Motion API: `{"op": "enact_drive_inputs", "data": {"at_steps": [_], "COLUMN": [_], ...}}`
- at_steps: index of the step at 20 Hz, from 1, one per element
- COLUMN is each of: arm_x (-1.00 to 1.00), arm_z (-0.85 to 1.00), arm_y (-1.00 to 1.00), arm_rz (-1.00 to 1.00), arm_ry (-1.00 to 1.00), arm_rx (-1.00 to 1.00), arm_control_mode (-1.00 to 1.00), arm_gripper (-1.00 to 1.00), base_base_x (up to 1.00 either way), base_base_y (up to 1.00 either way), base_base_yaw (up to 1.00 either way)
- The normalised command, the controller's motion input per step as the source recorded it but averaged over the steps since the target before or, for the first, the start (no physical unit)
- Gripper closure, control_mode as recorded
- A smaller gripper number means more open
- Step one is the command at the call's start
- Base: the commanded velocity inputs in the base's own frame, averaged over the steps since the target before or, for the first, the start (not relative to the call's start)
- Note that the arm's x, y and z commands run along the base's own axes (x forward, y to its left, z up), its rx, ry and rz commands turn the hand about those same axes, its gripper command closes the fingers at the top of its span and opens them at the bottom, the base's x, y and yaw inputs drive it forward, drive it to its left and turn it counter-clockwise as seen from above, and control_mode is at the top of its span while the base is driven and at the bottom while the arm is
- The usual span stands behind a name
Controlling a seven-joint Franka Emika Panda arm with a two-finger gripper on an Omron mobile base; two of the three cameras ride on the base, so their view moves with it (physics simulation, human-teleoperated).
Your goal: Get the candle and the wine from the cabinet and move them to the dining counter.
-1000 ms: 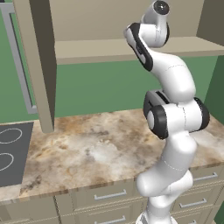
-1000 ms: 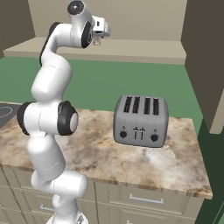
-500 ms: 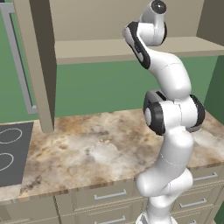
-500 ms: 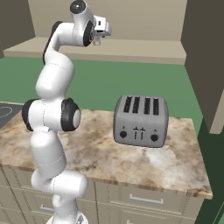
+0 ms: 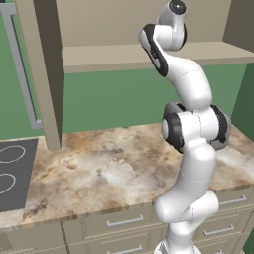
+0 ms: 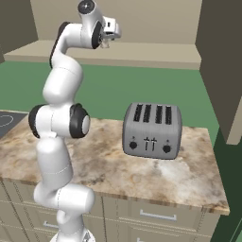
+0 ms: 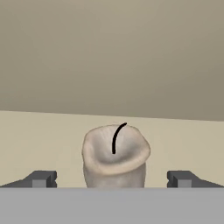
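The arm is stretched up high, its hand reaching into the open cabinet [image 5: 124,54] above the worktop [image 5: 114,168]. In the hand view the gripper [image 7: 112,179] stands wide, one dark fingertip [image 7: 41,178] off to each side, and the candle [image 7: 115,155] sits between them, clear of both. It is a pale stubby cylinder with a dished top and a curved black wick, standing upright on the cabinet's beige shelf, with the plain back wall of the cabinet behind it. Nothing lies between the fingers and the candle; the shelf on either side of it is bare.

In the right base view the hand [image 6: 109,34] hangs just over the front edge of the shelf [image 6: 142,53], near its middle, and the candle is partly hidden by the hand there. Lower down, a grey four-slot toaster [image 6: 152,131] stands on the marbled worktop [image 6: 189,175] towards its right end, near the back edge, well below the arm's reach and apart from it. A dark cooktop [image 5: 12,173] is set into the worktop's left end in the left base view. An open cabinet door [image 5: 42,74] hangs edge-on at the left of the shelf, reaching down to near the worktop's back edge. Beige drawer fronts [image 5: 124,223] with grey bar handles run beneath the worktop.
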Motion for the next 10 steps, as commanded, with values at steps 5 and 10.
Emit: {"op": "enact_drive_inputs", "data": {"at_steps": [5,10], "arm_x": [0.06,0.00], "arm_z": [0.00,0.00], "arm_y": [0.00,0.00], "arm_rz": [0.00,0.00], "arm_ry": [0.02,0.01], "arm_rx": [0.00,0.00], "arm_control_mode": [-1.00,-1.00], "arm_gripper": [1.00,1.00], "base_base_x": [0.00,0.00], "base_base_y": [0.00,0.00], "base_base_yaw": [0.00,0.00]}}
